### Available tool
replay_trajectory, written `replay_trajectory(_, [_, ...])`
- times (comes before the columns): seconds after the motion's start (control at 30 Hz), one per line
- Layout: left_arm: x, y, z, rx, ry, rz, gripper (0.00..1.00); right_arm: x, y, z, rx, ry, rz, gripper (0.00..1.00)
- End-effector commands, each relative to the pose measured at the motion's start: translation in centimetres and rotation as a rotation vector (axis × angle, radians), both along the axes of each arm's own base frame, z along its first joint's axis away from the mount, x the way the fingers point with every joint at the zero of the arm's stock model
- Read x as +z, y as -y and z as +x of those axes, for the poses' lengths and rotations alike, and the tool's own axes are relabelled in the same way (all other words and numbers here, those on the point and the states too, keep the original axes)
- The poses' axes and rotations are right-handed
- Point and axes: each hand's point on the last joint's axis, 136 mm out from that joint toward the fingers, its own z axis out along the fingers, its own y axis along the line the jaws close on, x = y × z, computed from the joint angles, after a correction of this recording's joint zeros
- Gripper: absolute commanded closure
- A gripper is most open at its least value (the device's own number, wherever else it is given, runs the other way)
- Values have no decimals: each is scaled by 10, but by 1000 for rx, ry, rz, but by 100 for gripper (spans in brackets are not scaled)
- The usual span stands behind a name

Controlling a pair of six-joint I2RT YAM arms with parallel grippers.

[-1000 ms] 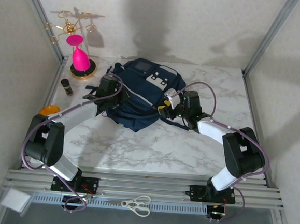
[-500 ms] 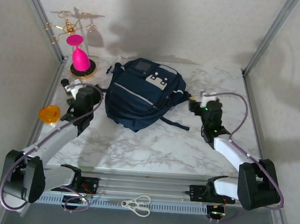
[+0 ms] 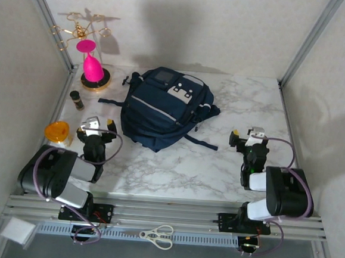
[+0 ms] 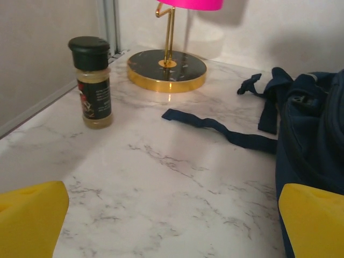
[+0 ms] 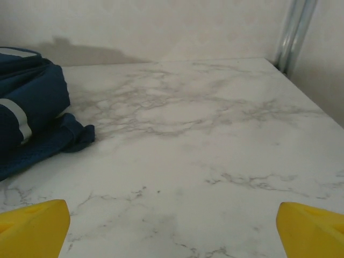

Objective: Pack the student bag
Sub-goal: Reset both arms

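Both arms have pulled back from the bag point(image 3: 165, 107) to either side of it. A second ago the two grippers were down on the bag's front, one at each side. Now the left gripper point(image 3: 100, 124) sits folded beside the orange funnel point(image 3: 57, 131), and the right gripper point(image 3: 245, 136) sits well to the right of the bag. Each has its fingers spread wide with nothing between them, and in the wrist views only bare marble lies between the yellow tips. The bag lies flat at the middle-back of the table, patch side up, one strap trailing toward the spice jar point(image 3: 77, 100). Its pockets look shut, so this reads as a release after finishing work on the bag, probably the end of packing.
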Motion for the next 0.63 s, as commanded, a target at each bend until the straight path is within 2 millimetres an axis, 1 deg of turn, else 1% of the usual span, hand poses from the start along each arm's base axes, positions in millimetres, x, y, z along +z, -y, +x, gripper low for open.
replay_trajectory(0.0, [24, 6, 14, -37, 88, 5, 1, 16, -4, 14, 32, 61, 22, 1])
replay_trajectory(0.03, [24, 1, 21, -21, 80, -16, 1, 17, -1, 15, 19, 70, 30, 1])
replay_trajectory(0.07, [23, -7, 23, -3, 81, -41, 1, 18, 3, 14, -7, 77, 33, 1])
replay_trajectory(0.1, [21, -8, 23, -10, 70, -53, 1, 17, 4, 14, -11, 70, 30, 1])
replay_trajectory(0.6, [22, -8, 23, -8, 75, -48, 1, 17, 3, 15, -17, 71, 20, 1])
